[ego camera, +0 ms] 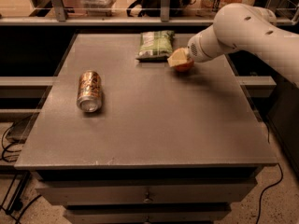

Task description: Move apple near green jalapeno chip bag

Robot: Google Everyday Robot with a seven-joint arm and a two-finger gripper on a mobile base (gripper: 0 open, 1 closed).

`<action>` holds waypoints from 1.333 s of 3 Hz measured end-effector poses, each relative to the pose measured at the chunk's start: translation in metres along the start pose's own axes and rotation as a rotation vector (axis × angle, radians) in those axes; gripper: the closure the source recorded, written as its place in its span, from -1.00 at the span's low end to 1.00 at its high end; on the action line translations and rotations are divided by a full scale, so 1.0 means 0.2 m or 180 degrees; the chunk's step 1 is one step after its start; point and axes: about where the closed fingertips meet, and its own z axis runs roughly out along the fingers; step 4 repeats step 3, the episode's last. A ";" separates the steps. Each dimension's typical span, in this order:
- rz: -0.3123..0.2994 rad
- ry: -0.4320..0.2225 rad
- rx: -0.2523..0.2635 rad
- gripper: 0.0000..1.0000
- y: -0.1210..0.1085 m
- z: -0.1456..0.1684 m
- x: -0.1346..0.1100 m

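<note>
Grey tabletop carries the apple in its far right portion, just beside the right-hand edge of the green jalapeno chip bag, which lies flat near the far edge. The apple rests on the surface. The tool, at the end of the white arm reaching in from the right, is releasing the apple, while a gold-brown drink can lies on its side well apart at the left and drawers sit below the front edge.
</note>
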 end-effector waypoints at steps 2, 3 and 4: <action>0.0003 0.0002 -0.0018 -1.00 0.01 0.04 -0.02; 0.0003 0.0002 -0.0018 -1.00 0.01 0.04 -0.02; 0.0003 0.0002 -0.0018 -1.00 0.01 0.04 -0.02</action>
